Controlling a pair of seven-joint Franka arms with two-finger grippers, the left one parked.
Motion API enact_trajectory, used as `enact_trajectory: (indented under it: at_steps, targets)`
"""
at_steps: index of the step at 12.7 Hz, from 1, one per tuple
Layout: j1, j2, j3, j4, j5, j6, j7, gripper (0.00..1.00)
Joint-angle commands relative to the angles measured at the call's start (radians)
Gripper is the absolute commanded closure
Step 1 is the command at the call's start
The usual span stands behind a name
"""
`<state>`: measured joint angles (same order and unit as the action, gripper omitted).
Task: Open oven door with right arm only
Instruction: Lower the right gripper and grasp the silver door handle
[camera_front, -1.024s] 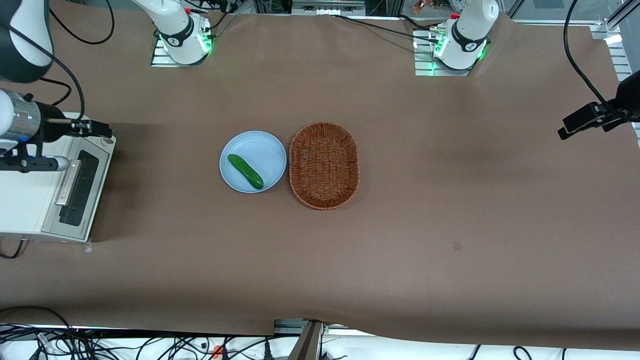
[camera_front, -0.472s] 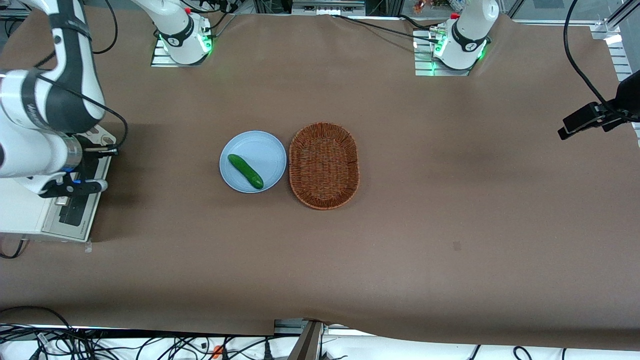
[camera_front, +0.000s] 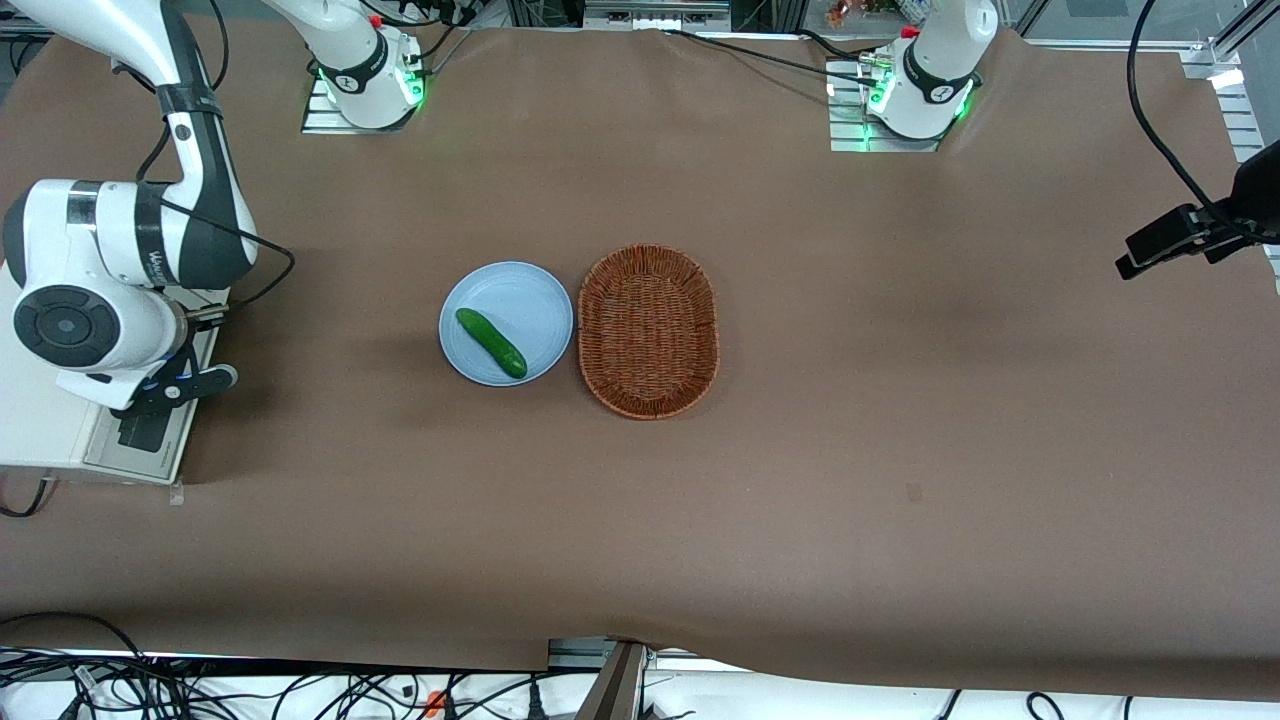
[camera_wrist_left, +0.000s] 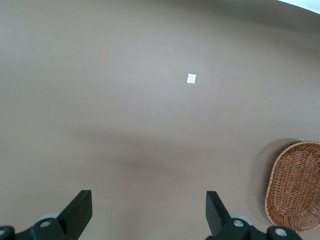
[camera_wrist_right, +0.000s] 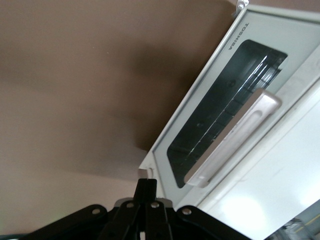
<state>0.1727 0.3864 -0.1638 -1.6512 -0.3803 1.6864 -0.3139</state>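
The white toaster oven (camera_front: 40, 440) stands at the working arm's end of the table. Its oven door (camera_front: 150, 440) faces up toward the front camera and is mostly covered by the right arm's wrist (camera_front: 70, 325). In the right wrist view the oven door (camera_wrist_right: 200, 107) is closed, with a dark glass window (camera_wrist_right: 225, 95) and a silver bar handle (camera_wrist_right: 235, 140). My gripper (camera_wrist_right: 146, 186) is shut and empty. It is above the door's corner, beside the handle and apart from it.
A light blue plate (camera_front: 525, 295) with a green cucumber (camera_front: 490, 342) sits mid-table, beside an empty wicker basket (camera_front: 592, 300). The basket also shows in the left wrist view (camera_wrist_left: 295, 185). Brown table cover lies between the oven and the plate.
The right arm has swung over the oven. Its wrist has turned from lying sideways to pointing down at the door, and now covers the handle in the front view.
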Motion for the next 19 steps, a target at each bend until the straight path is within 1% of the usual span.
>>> enact_trajectory:
  at_steps: [1, 3, 4, 7, 19]
  targets:
    - [-0.005, 0.014, 0.000, -0.013, -0.090, 0.041, -0.073, 1.00]
    - [-0.022, 0.023, -0.006, -0.019, -0.107, 0.076, -0.149, 1.00]
    - [-0.045, 0.023, -0.006, -0.027, -0.115, 0.102, -0.180, 1.00]
    - [-0.071, 0.023, -0.006, -0.042, -0.120, 0.122, -0.231, 1.00]
    - [-0.101, 0.023, -0.019, -0.076, -0.126, 0.165, -0.280, 1.00]
